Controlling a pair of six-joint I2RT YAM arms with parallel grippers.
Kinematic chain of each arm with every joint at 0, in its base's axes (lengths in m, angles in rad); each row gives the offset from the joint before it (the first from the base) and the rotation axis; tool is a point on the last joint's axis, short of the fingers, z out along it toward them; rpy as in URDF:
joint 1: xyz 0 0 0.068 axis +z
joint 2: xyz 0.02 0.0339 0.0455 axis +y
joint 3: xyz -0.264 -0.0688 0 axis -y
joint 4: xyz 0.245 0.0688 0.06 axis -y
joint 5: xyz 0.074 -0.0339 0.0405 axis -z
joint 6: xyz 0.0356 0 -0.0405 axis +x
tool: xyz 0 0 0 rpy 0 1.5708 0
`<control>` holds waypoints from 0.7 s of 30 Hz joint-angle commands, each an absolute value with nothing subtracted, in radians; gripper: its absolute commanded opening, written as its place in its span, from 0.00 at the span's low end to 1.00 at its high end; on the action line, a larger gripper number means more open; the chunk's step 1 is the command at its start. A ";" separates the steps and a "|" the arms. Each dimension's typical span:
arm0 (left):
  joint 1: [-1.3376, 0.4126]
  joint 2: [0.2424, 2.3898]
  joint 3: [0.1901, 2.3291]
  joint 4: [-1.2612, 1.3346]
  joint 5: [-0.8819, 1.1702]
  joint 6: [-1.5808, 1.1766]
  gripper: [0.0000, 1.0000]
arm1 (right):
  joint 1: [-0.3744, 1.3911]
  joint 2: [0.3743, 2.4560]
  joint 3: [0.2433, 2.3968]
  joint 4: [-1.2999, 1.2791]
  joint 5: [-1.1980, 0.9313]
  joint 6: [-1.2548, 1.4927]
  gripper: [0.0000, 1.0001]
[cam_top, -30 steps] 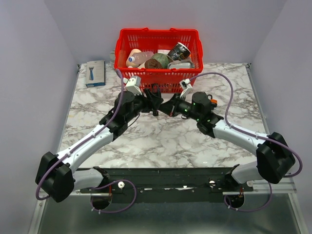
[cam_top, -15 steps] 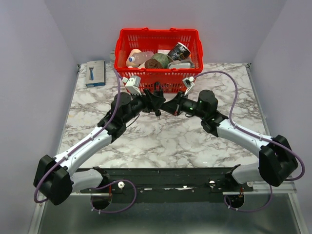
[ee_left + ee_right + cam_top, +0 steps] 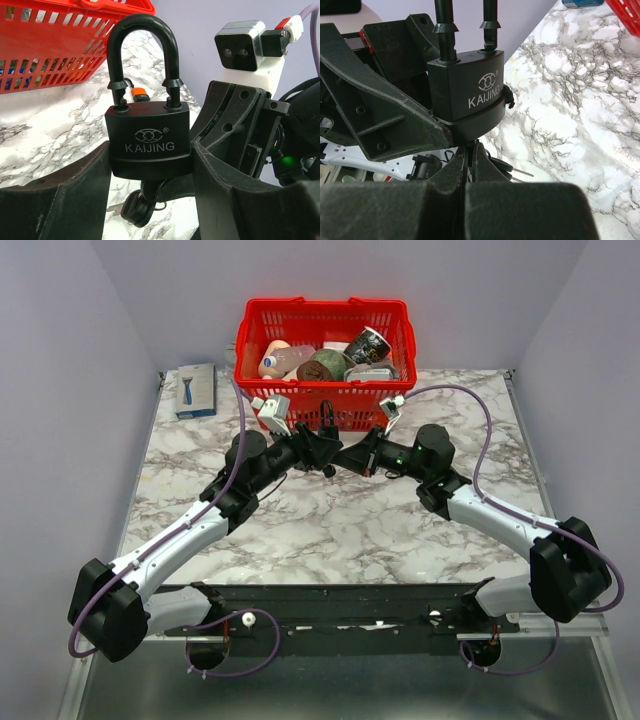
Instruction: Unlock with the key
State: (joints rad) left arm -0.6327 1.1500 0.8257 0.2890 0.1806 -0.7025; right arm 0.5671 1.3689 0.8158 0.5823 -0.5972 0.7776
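**Key lined up under the lock**

I am clamping the black metal padlock (image 3: 148, 142) in the left gripper (image 3: 150, 162), fingers spread around its body, above the marble tabletop (image 3: 330, 530) just near the red plastic basket (image 3: 325, 315). The right gripper (image 3: 470, 170), pressed together, is pinching the thin metal key (image 3: 470, 167) directly under the lock's base, along its long axis.

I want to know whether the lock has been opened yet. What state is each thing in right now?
padlock: upright, shackle popped up, open.
key: pinched at the padlock's underside; how far in is hidden.
left gripper: shut on the padlock body.
right gripper: shut on the key.
basket: upright, filled.
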 commanded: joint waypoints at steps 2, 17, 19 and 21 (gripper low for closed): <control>-0.706 1.127 0.802 0.239 0.422 -0.699 0.00 | 0.534 1.367 0.857 0.756 -0.491 0.773 0.01; -0.695 1.163 0.853 0.017 0.166 -0.660 0.00 | 0.535 1.309 0.706 0.585 -0.575 0.646 0.62; -0.686 1.173 0.859 0.015 0.170 -0.660 0.00 | 0.534 1.280 0.661 0.552 -0.584 0.615 0.67; -0.677 1.177 0.859 0.015 0.181 -0.654 0.00 | 0.532 1.250 0.632 0.506 -0.575 0.592 0.70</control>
State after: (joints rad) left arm -0.6765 1.1683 0.8284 0.0574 0.1436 -0.6765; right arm 0.5411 1.3216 0.6781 0.5220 -0.6102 0.6674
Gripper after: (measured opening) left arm 0.656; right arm 0.674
